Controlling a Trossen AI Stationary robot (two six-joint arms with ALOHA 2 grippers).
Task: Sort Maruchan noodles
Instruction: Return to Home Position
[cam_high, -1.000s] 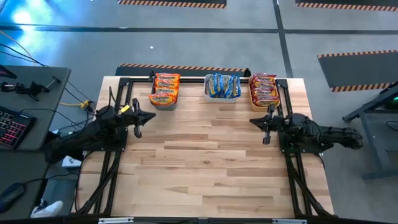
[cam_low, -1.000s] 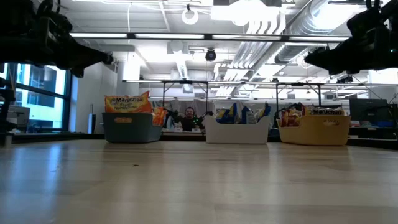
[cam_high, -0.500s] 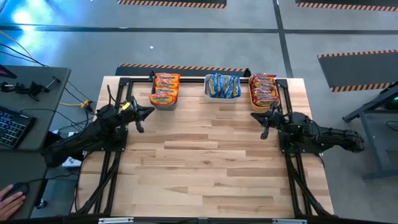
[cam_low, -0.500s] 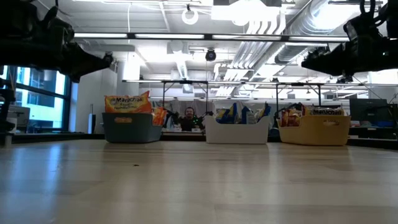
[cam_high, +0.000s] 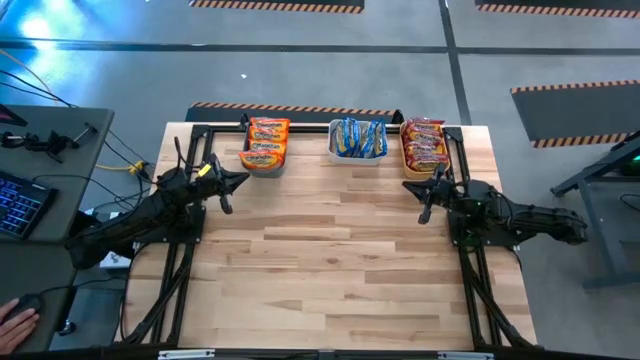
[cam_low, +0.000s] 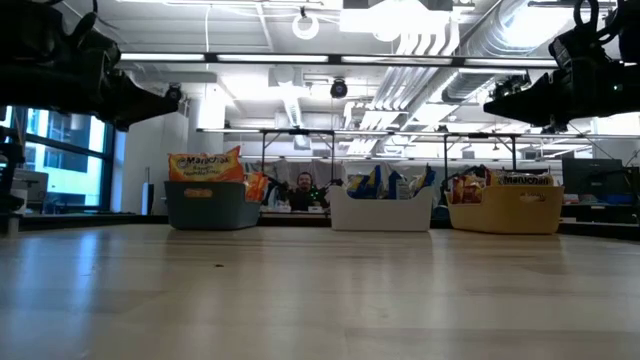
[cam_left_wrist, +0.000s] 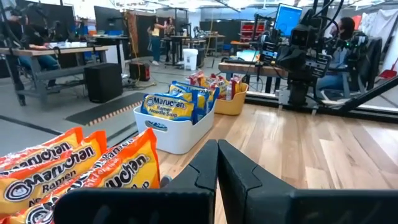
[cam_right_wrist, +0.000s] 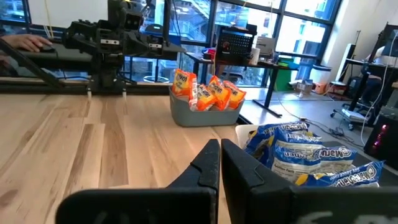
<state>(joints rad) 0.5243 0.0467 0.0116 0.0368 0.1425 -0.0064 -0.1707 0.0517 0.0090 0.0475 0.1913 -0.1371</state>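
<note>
Both arms are holding still over their sides of the counter (cam_high: 330, 250). The left claw (cam_left_wrist: 217, 149) and right claw (cam_right_wrist: 220, 148) are pressed together, empty. The noodles (cam_high: 264, 143) all lie colour-sorted in the far bins (cam_low: 381, 214), so the sorting looks finished.

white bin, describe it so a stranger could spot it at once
On the wooden table, three bins line the far edge. The white bin is the middle one, holding blue packets; the teal bin beside it holds orange packets, the yellow bin red packets.
</note>
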